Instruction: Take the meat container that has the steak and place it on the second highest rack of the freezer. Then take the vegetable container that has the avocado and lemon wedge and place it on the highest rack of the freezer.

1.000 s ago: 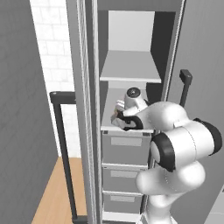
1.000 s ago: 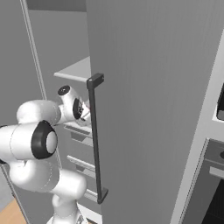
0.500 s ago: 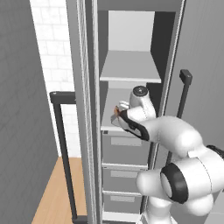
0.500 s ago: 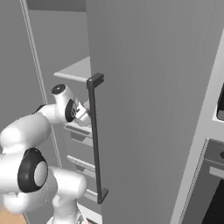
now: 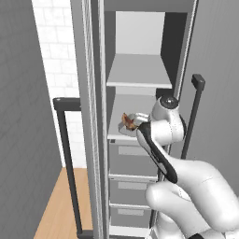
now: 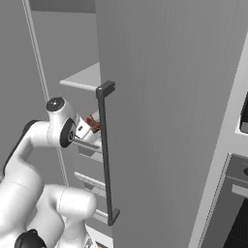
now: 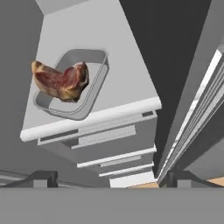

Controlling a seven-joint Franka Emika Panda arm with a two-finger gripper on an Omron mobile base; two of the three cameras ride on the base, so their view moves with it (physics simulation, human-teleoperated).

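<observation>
you see: 1 reddish-brown steak (image 7: pixel 61 82) in 1 grey tray (image 7: pixel 97 76) | lower pale-grey shelf (image 7: pixel 127 83) | 3 grey drawers (image 5: pixel 133 161) | gripper (image 7: pixel 109 179) spread wide, empty

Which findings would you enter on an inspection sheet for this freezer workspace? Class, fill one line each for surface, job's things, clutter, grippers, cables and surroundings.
Surface: second highest rack, flat pale grey, directly above the grey drawers.
Job's things: steak lies in a grey meat container resting on that rack; highest rack bare; freezer door open.
Clutter: nothing seen.
Grippers: gripper with jaws open, holding nothing, drawn back from the container.
Cables: nothing seen.
Surroundings: white tiled wall to the left, wooden floor, dark bar handle on the door.
</observation>
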